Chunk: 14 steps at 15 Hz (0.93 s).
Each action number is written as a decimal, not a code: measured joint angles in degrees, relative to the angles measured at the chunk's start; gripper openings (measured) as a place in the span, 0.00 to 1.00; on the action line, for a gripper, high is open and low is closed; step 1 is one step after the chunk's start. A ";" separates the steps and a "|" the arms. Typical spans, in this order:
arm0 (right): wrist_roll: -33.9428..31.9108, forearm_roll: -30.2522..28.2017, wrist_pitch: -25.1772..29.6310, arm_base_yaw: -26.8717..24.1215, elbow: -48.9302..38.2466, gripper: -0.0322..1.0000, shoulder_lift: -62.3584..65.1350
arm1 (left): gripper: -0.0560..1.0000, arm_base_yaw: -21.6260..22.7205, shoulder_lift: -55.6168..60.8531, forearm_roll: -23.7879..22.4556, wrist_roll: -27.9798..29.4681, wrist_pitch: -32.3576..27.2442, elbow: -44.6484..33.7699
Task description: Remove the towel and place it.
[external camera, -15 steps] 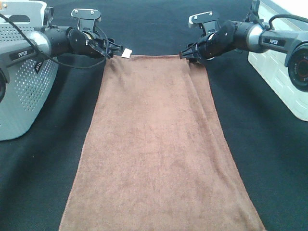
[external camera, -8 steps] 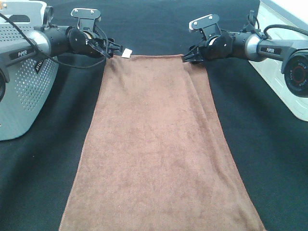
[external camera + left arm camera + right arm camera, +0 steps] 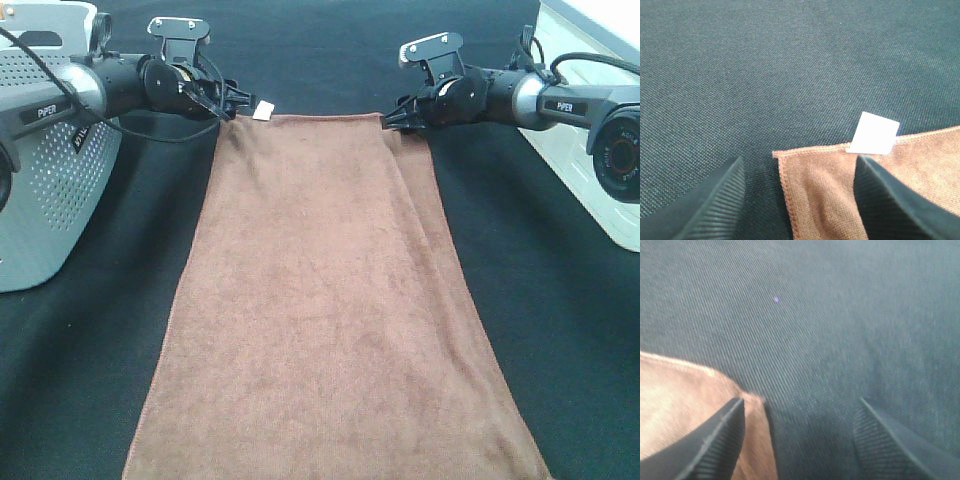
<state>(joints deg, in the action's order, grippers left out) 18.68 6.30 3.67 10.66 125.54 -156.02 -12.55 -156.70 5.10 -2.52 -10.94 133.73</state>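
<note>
Towel (image 3: 330, 300) is laid flat and full length on the dark worktop (image 3: 560, 330), white tag (image 3: 873, 133) at its far left corner, so placing looks about done; I'd say only backing both arms off is left. Left gripper (image 3: 799, 200) is spread with that corner between its jaws, not pinched; right gripper (image 3: 800, 440) is spread too, one finger (image 3: 715, 440) at the far right corner. Grey basket (image 3: 50, 170) sits left of the towel, contents not visible from here.
</note>
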 joint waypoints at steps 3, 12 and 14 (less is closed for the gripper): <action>-0.11 0.23 -1.32 0.00 0.00 0.64 -1.38 | 0.62 0.00 0.00 0.00 0.06 0.00 0.00; -0.11 0.00 -4.87 -2.81 0.00 0.64 -1.95 | 0.62 0.00 0.00 0.00 0.06 0.06 0.00; -0.63 0.00 -5.90 -3.32 0.00 0.64 -2.01 | 0.62 0.00 0.00 0.00 0.06 0.06 0.00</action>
<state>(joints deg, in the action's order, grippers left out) 18.05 6.30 -2.23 7.33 125.54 -158.02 -12.55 -156.70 5.10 -2.46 -10.89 133.73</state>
